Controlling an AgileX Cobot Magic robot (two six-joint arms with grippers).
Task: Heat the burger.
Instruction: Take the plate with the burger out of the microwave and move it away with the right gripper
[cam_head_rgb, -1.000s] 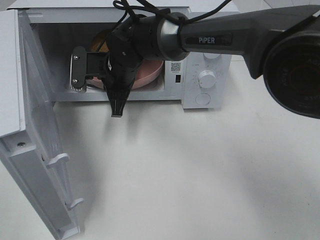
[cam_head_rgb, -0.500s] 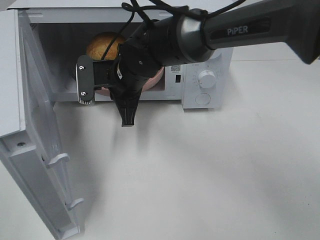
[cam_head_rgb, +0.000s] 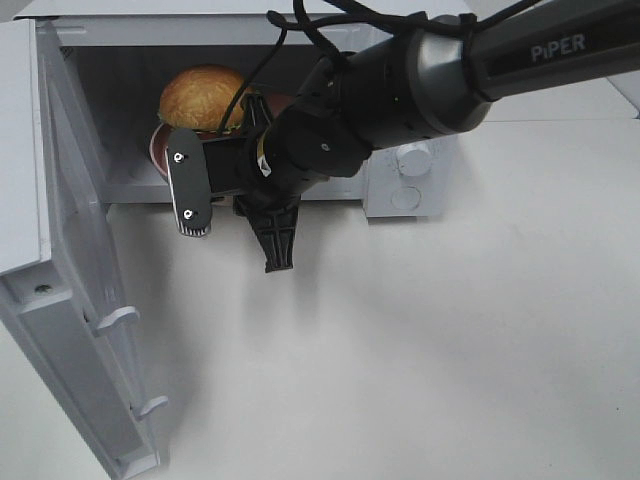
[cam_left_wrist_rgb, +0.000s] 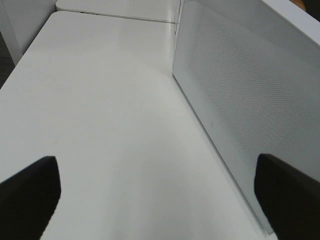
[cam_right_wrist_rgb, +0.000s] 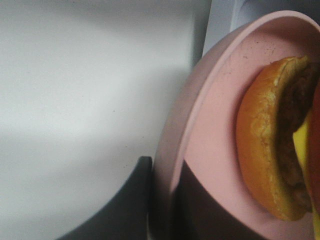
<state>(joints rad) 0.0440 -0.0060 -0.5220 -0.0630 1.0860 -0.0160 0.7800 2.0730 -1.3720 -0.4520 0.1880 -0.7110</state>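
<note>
The burger (cam_head_rgb: 203, 97) has a rounded, glossy golden-brown top bun, and the right wrist view adds the lower bun edge, a dark patty and a sliver of yellow beside it. It sits on a shallow pink plate (cam_right_wrist_rgb: 215, 125) inside the open white microwave (cam_head_rgb: 250, 30), toward the left of the cavity at the far side of the tabletop (cam_head_rgb: 420, 340).

The right hand (cam_head_rgb: 235, 210) reaches across from the right side and hangs at the front of the cavity opening, just near of the burger. From above, one finger points left and the other points toward the near side, so the two look splayed apart. The right wrist view shows the plate's rim passing between two dark fingers, so the jaws are pinched narrow on the rim of the pink plate. The bulky dark arm (cam_head_rgb: 450, 70) and its cables cover the right half of the opening and part of the control panel, where a white dial (cam_head_rgb: 412, 160) shows just past the arm.

The microwave door (cam_head_rgb: 70, 300) stands swung out on the left, reaching toward the near side with its latch hooks exposed.

The left hand (cam_left_wrist_rgb: 160, 195) is out of the high view; its own camera shows two dark fingertips (cam_left_wrist_rgb: 30, 195) set wide apart with nothing between them, over bare tabletop beside the outer face of the door.
</note>
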